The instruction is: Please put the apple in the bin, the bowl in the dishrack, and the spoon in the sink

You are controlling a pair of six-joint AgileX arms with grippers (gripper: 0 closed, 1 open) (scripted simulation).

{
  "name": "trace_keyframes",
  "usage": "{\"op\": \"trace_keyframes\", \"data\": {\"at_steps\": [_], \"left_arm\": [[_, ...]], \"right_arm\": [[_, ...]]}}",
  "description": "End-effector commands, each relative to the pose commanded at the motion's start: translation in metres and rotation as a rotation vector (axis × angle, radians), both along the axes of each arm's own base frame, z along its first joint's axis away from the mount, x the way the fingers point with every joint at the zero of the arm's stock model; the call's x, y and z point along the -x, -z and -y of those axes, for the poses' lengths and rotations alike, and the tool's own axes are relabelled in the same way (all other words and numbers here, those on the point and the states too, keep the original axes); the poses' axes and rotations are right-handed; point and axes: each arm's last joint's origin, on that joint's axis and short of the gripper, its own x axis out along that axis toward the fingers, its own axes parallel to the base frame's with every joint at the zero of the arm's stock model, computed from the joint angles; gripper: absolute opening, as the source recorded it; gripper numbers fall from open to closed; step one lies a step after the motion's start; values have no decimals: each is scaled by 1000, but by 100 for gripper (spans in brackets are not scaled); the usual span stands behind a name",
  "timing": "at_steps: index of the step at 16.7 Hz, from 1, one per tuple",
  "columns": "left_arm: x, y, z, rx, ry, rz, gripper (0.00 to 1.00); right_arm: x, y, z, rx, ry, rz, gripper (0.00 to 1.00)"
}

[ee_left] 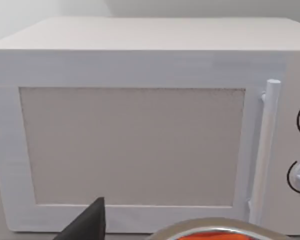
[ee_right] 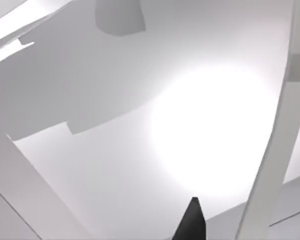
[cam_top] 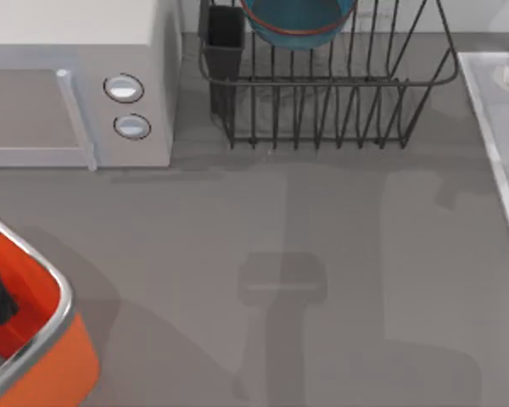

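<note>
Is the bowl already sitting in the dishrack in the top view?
Yes, the teal bowl with its orange-brown band rests among the upright bars of the dark wire dishrack.

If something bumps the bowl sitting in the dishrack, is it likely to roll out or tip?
Probably not. The bowl sits among the upright bars of the dishrack, which likely hold it. Its round, smooth-looking side suggests it could rock slightly or slip if gripped by its rim.
</note>
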Motion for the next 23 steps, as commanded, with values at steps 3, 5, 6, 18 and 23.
{"op": "trace_keyframes", "data": {"at_steps": [3,5,6,18,23], "left_arm": [[0,0,0,0,0,0,100],[0,0,0,0,0,0,100],[0,0,0,0,0,0,100],[0,0,0,0,0,0,100],[0,0,0,0,0,0,100]], "right_arm": [[-1,1,-1,0,1,2,0],[0,1,2,0,7,1,0],[0,1,2,0,7,2,0],[-1,46,-1,0,1,2,0],[-1,46,-1,0,1,2,23]]}}
